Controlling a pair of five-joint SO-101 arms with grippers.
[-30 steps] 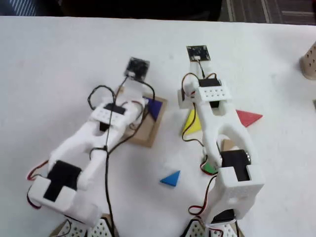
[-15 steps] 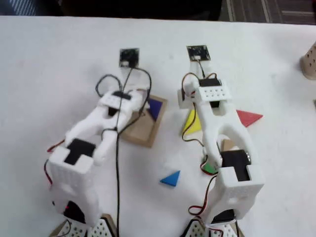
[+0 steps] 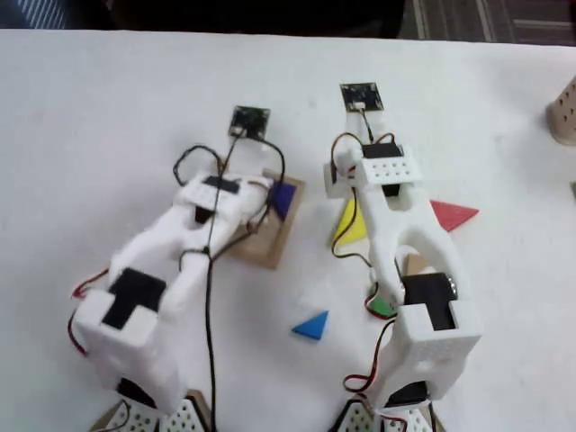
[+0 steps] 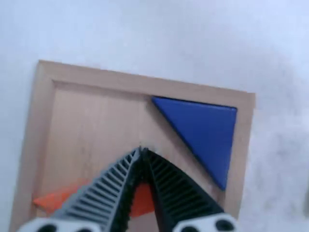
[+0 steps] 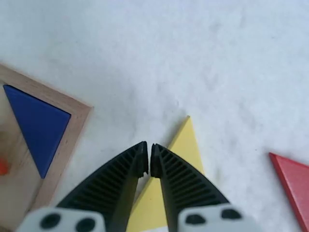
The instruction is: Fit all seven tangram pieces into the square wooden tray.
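The square wooden tray [image 4: 145,79] lies under my left gripper [image 4: 143,153], which is shut and hangs over the tray's bare middle. A large blue triangle [image 4: 203,128] fills one corner of the tray, and an orange piece [image 4: 60,197] lies partly hidden beneath the fingers. In the high view the left arm [image 3: 211,202] covers most of the tray [image 3: 279,243]. My right gripper [image 5: 148,155] is shut with nothing in it, just above the tip of a yellow triangle [image 5: 186,147] on the table. The red triangle [image 5: 294,181] lies beside it.
On the white table lie a red triangle [image 3: 453,214], a yellow triangle [image 3: 351,223], a small blue triangle [image 3: 311,326], and a green piece [image 3: 382,307] half under the right arm [image 3: 396,225]. A tan perforated object [image 3: 565,110] stands at the far right edge.
The left arm shifted only slightly, and its wrist is still over the tray. The right arm and the loose pieces have not moved.
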